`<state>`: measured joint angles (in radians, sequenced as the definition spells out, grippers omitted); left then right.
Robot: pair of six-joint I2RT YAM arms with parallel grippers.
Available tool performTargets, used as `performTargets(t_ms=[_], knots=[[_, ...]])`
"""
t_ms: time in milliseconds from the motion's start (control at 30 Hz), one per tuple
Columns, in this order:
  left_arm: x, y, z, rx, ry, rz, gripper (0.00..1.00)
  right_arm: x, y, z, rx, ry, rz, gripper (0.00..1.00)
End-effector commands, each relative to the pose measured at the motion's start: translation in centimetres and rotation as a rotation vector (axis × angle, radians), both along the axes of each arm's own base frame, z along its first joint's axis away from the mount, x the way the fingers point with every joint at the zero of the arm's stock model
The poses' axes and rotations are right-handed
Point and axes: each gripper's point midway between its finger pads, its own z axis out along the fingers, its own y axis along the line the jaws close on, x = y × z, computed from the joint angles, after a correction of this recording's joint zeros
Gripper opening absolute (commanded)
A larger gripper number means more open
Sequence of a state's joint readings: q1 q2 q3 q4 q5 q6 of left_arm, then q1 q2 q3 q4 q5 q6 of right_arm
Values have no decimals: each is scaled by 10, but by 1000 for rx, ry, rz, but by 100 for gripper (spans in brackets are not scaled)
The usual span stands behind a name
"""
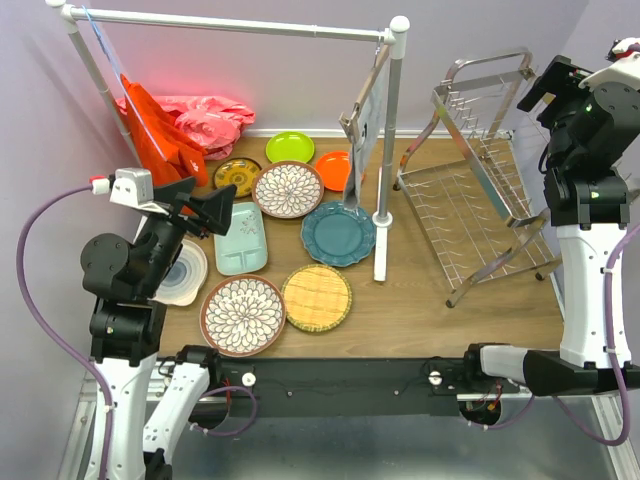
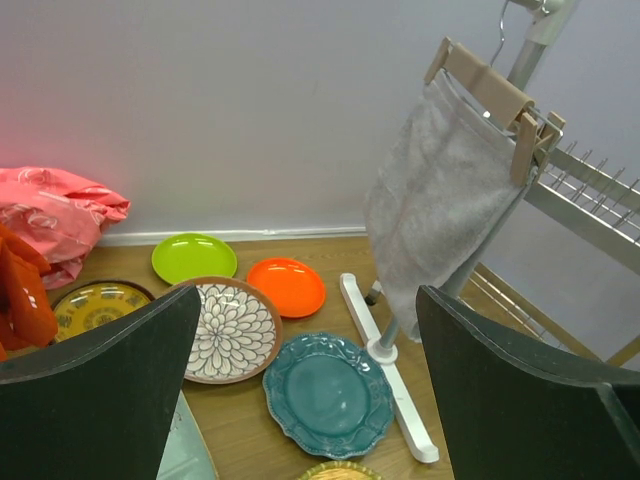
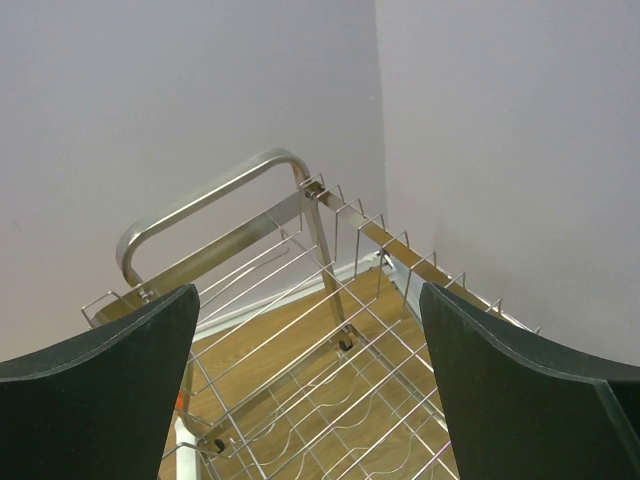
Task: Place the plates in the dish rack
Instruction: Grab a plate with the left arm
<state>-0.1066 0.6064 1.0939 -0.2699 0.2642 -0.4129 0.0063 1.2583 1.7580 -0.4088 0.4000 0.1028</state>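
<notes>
Both of your grippers are wide apart and holding nothing. Your left gripper [image 1: 205, 203] sits above the left side of the tabletop [image 1: 430, 320], over the far-left corner of the mint rectangular tray [image 1: 241, 240]; its wrist view faces the far wall across the plates. Your right gripper [image 1: 540, 88] is raised at the far right, beside the dish rack [image 1: 468, 205], and its wrist view looks down onto the rack's tubular frame and wire tines. The rack stands unfolded on the right half of the tabletop, right of the white pipe clothes rail [image 1: 240, 24]. All nine plates lie flat on the left half, well apart from the rack. Far row: yellow-brown patterned plate [image 1: 237, 176], lime green plate [image 1: 290, 147], orange plate [image 1: 333, 170]. One brown-rimmed floral plate [image 1: 287, 189] is just near of those, and the teal scalloped plate [image 1: 338, 233] is to its near right, close to the rail's right post. The mint tray is left of the teal plate. The white ringed plate [image 1: 185, 272] is at the left edge, partly hidden under your left arm. Near row: the second floral plate [image 1: 243, 315], touching or slightly overlapping the woven yellow plate [image 1: 316, 297] on its right. A grey towel [image 2: 440, 200] hangs on a hanger at the rail's right end. A red cloth [image 1: 160, 130] and a pink cloth [image 1: 210, 120] are at the far left.
</notes>
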Motion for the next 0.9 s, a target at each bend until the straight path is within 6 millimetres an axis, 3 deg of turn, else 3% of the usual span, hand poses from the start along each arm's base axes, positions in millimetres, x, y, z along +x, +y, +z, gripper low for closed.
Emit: performTargets(t_ms=[0, 267, 367, 400, 467, 633, 867], knots=[[3, -7, -6, 4, 8, -44, 98, 1, -1, 8, -9, -28, -5, 100], [6, -11, -14, 9, 23, -63, 98, 3, 18, 18, -107, -51, 118, 100], [7, -15, -19, 0, 37, -84, 98, -1, 56, 14, -359, -35, 352, 100], [9, -17, -21, -5, 40, -95, 98, -10, 89, 8, -454, -52, 541, 100], [10, -24, -25, -28, 61, -137, 98, -21, 106, 9, -531, -78, 635, 100], [22, -40, -59, -63, 176, -229, 98, -35, 133, 15, -518, -124, 789, 100], [36, -50, -108, -121, 347, -269, 93, -49, 181, 3, -379, -83, 1123, 100]])
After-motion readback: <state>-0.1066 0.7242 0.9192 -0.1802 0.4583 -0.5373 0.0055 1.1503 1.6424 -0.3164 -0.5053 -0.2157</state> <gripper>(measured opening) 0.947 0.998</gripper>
